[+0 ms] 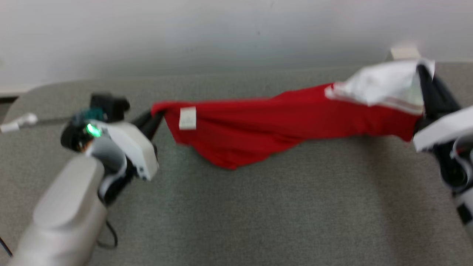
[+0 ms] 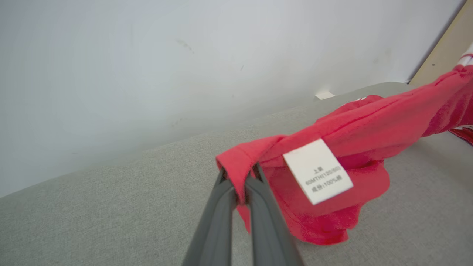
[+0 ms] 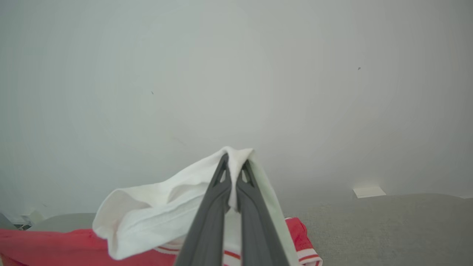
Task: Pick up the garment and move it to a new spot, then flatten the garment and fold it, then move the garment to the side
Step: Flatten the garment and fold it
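One garment (image 1: pixel 281 125), two claws: left claw (image 2: pixel 239 174) and right claw (image 3: pixel 233 163) each grip an end.

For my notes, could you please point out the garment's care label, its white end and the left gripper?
care label (image 2: pixel 317 171), left wrist view, middle of tag
white end (image 3: pixel 147 208), right wrist view, bunched fabric
left gripper (image 2: pixel 239 173), left wrist view, between fingertips

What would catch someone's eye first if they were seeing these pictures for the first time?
The bright red garment stands out first, stretched across the middle of the head view over the grey surface. The left gripper has its jaws shut on the red hem, right beside a white care label. At the right, the right gripper has its jaws shut on the garment's white end.
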Robot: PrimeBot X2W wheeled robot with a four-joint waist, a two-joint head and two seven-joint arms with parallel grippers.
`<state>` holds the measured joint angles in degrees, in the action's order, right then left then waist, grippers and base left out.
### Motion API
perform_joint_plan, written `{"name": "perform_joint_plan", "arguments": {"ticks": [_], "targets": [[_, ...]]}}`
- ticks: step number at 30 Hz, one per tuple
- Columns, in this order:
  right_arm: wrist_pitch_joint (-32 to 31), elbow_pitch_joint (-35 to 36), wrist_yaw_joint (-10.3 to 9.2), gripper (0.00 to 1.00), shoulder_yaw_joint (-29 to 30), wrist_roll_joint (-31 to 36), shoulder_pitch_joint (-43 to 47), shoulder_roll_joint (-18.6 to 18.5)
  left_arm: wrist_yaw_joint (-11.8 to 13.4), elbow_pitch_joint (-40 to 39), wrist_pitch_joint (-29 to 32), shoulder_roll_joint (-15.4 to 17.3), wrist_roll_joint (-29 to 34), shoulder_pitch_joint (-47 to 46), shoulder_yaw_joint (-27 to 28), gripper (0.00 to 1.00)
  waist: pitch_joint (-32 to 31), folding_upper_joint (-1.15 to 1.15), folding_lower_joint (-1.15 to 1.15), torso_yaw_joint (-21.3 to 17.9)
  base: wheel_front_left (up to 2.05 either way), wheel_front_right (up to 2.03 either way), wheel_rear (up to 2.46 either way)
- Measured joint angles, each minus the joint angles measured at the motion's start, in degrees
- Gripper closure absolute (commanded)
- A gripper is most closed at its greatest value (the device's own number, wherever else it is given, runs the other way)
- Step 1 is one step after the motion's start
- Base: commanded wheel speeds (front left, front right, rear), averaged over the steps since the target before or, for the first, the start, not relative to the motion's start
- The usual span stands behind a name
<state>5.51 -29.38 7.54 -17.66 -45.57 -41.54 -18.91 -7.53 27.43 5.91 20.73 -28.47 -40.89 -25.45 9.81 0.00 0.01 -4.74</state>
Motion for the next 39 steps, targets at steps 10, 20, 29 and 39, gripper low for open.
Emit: {"name": "perform_joint_plan", "arguments": {"ticks": [10,20,29,39], "targets": [[3.1,-11.5,0.00,1.00,-2.6,0.3,-24.8,-0.7,0.0,11.6,2.0,1.0,-9.1,-26.3,-5.4,1.00,9.7,0.00,0.00,0.8,0.00,0.00,0.00],[6.4,-20.9,0.01,1.00,-5.1,0.8,-46.1,0.0,0.0,23.2,-1.8,1.0,-11.8,-47.0,-5.9,1.00,16.6,0.00,0.01,1.2,0.00,0.00,0.00],[8.7,-22.0,0.01,1.00,-6.8,-0.8,-56.7,-0.1,0.0,28.7,-4.0,0.5,-12.9,-57.2,-7.8,1.00,15.8,0.00,0.00,0.9,0.00,0.00,0.00],[5.8,-21.8,0.01,1.00,-15.1,-3.3,-49.0,-0.9,0.0,28.8,-2.6,2.2,-19.4,-49.0,-15.0,1.00,11.1,0.00,0.00,0.4,0.00,0.00,0.00]]}}
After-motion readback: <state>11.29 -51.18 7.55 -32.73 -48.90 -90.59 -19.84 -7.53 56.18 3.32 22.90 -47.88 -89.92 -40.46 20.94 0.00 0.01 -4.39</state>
